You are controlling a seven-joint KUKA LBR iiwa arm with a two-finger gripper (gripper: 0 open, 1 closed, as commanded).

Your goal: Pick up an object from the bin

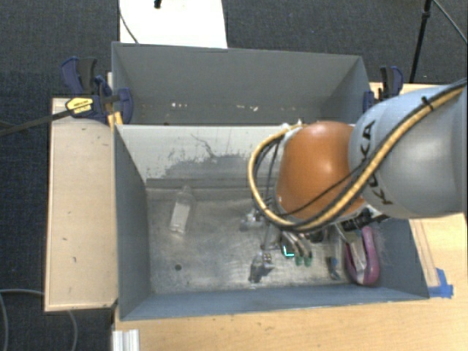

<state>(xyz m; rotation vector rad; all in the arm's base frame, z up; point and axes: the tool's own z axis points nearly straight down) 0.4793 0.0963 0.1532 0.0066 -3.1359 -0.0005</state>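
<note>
gripper (257, 268) sat low by the bin (131, 196) front wall, beside small green bits (298, 255) | claw opening/load: honestly couldn't tell | tip: I'd have centred on one loose piece, clear of the wall

I see a matt grey metal bin (197, 258), its floor scuffed and scratched pale. A small bottle (179, 215) looks like clear plastic. The arm's orange cover (314, 168) looks smooth, faintly glossy.

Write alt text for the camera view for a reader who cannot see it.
A robot arm reaches from the right into a grey metal bin, its pincer low near the bin's front wall. A pale object lies apart on the left; a purple object lies at the right.
</note>
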